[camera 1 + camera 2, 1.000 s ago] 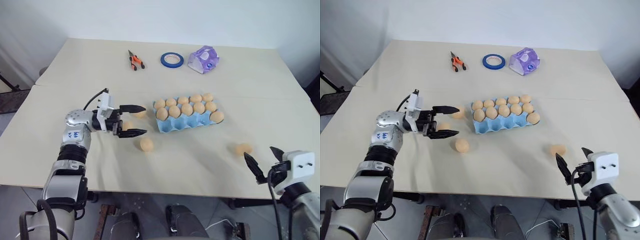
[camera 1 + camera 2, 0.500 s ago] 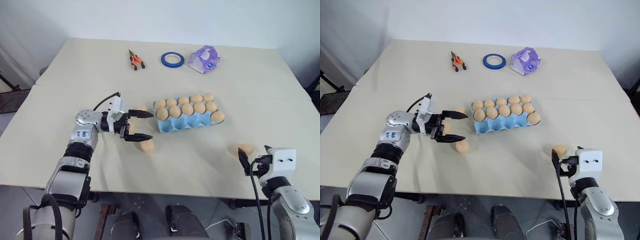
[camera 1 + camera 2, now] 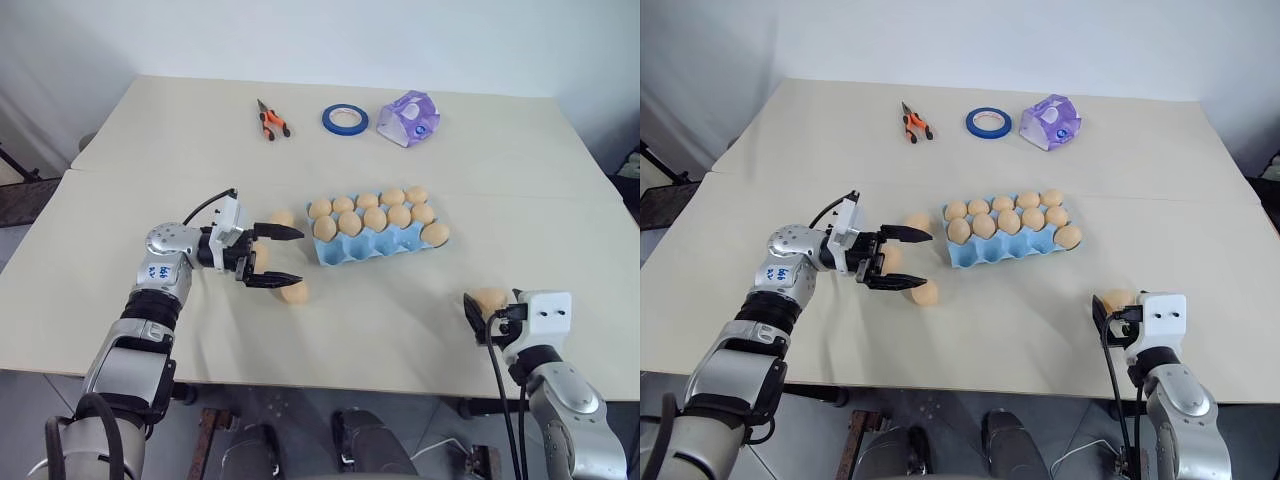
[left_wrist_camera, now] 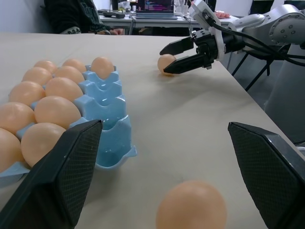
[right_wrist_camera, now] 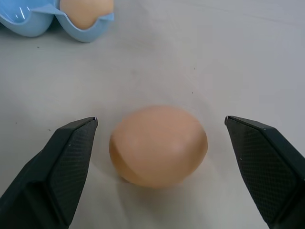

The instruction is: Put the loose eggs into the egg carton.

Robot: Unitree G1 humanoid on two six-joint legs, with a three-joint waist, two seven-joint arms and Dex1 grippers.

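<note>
Your blue carton holds eleven eggs, four loose eggs on the surface, both claws, left and right, spread wide, grasping nothing.

Silver jointed arms, black cables, white wrist boxes, black two-fingered left hand.

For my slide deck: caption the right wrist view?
Open right end effector lines up on a loose egg near the egg carton.

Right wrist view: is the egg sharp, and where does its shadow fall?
Right wrist view: the egg is sharp, with a soft shadow on the table beneath it, on the claw's side. Left wrist view: the near egg is slightly soft, the background desks blurred.
</note>
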